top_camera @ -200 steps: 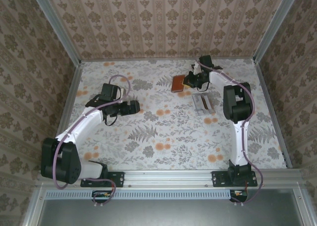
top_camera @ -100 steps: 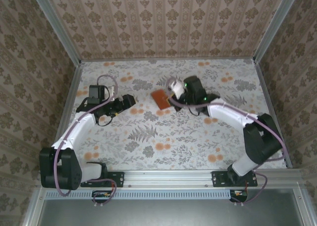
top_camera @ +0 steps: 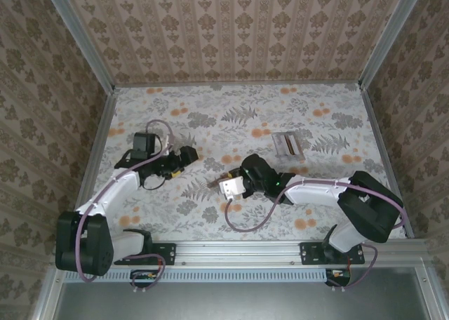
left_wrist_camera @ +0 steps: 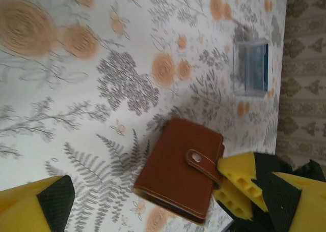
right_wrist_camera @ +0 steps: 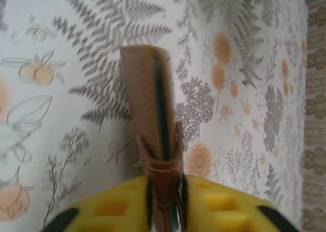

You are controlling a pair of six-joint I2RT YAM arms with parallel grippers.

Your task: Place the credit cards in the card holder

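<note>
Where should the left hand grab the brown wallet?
Probably the plain folded end of the card holder, opposite the clasp tab, coming in from the left gripper's own side. The right gripper pinches the clasp end, so the folded end is free, and it looks slim enough for the open jaws.

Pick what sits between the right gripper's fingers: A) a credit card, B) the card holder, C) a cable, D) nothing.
B: the right gripper pinches the clasp end of the brown card holder, and the credit cards lie apart from it in a clear plastic box.
</note>
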